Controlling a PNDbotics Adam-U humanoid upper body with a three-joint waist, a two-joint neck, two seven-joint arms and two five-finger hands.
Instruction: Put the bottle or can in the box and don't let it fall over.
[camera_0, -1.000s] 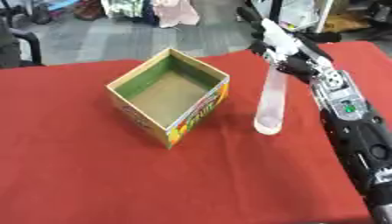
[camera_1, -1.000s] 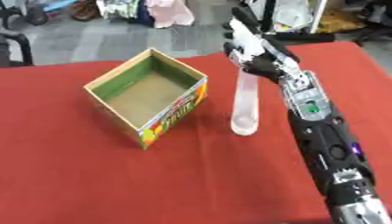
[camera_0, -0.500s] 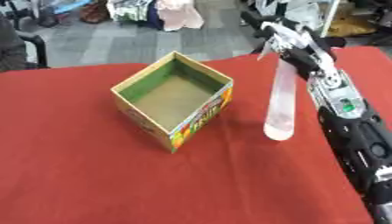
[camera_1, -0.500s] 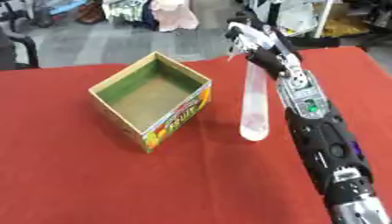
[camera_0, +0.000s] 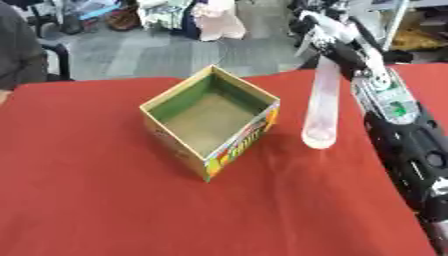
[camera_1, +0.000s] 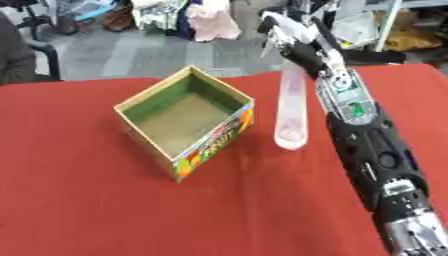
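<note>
A tall, pale, see-through bottle (camera_0: 320, 106) is held nearly upright in the air just right of the box, its lower end close to the red cloth. My right hand (camera_0: 331, 33) is at the bottle's top end with its fingers curled round it, and the arm runs down the right side. The open cardboard box (camera_0: 210, 120) has green inner walls, a printed colourful front and nothing inside. It sits left of the bottle with a narrow gap between them. My left hand shows in neither view.
The red tablecloth (camera_0: 105, 200) covers the whole table. Its far edge (camera_0: 105, 82) runs behind the box. A person's dark sleeve (camera_0: 17, 50) shows at the far left. Chairs and clutter stand on the grey floor beyond.
My right hand has risen at the bottle's top, and the bottle now looks longer and more upright. The whole picture has shifted a little, so the camera has moved.
</note>
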